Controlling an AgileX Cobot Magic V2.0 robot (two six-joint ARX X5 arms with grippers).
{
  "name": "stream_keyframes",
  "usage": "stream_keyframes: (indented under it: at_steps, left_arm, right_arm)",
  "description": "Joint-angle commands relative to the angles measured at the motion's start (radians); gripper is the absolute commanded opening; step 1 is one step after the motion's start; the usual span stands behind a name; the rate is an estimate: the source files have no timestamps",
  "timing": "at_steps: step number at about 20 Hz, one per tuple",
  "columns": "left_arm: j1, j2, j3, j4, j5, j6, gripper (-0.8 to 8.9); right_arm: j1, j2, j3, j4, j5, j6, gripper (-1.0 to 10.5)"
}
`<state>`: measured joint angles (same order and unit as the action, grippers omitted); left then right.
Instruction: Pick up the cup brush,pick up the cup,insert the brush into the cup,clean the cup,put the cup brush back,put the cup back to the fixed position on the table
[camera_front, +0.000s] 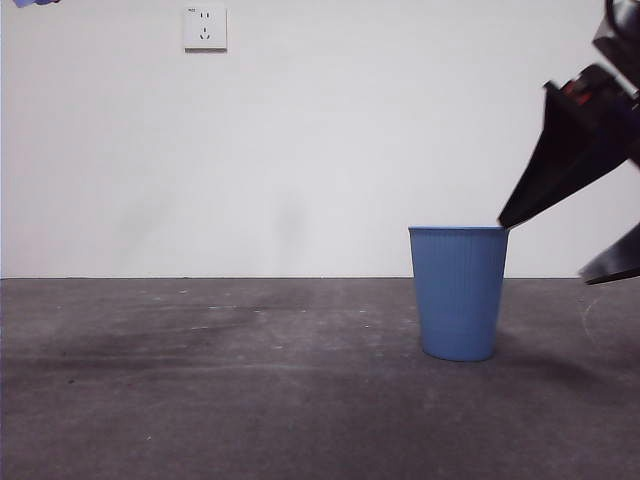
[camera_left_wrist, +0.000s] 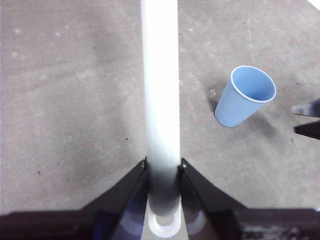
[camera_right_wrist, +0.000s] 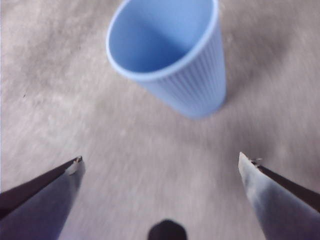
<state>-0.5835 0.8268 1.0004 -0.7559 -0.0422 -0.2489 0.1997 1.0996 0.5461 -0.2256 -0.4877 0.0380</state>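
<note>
1. Looking at progress first: the left gripper (camera_left_wrist: 162, 167) already has the cup brush (camera_left_wrist: 161, 100), jaws pinching its pale handle low in the left wrist view, with the white end poking out below the grip. So step one looks done. The sponge head isn't in any shot.
2. Cup pickup hasn't happened yet, I'd say. The cup (camera_front: 459, 292) stands upright on the tabletop (camera_front: 200, 400), right of centre in the front view, nothing inside it.
3. The right gripper (camera_right_wrist: 160, 167) has its jaws spread wide with the cup dead ahead of them, not touching it as far as I can tell. In the front view it comes in from the right edge, one dark jaw tip sitting just by the cup's rim.
4. Left to do, by my guess: grab the cup, push the brush in, scrub, then put both back.
5. Writing: nothing readable on cup or brush. The wall socket (camera_front: 205, 27) at upper left of the front view has a tiny mark, too small to read.
</note>
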Motion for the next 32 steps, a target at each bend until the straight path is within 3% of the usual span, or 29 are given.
stream_keyframes:
  at_steps: [1,15,28,32]
  left_arm:
    - [0.003,-0.003,0.003,0.0,0.0,0.032,-0.08]
    - [0.003,-0.003,0.003,-0.036,-0.005,0.067,-0.08]
    - [0.002,-0.003,0.003,-0.045,-0.005,0.066,-0.08]
    - [0.002,-0.003,0.003,-0.046,-0.004,0.066,-0.08]
  right_arm:
    - [0.021,0.042,-0.034,0.084,0.048,-0.028,6.3]
    - [0.099,0.467,-0.037,0.595,0.103,-0.101,6.2]
    - [0.109,0.547,-0.037,0.815,0.127,-0.114,5.9]
    - [0.121,0.605,-0.037,0.893,0.124,-0.097,4.0]
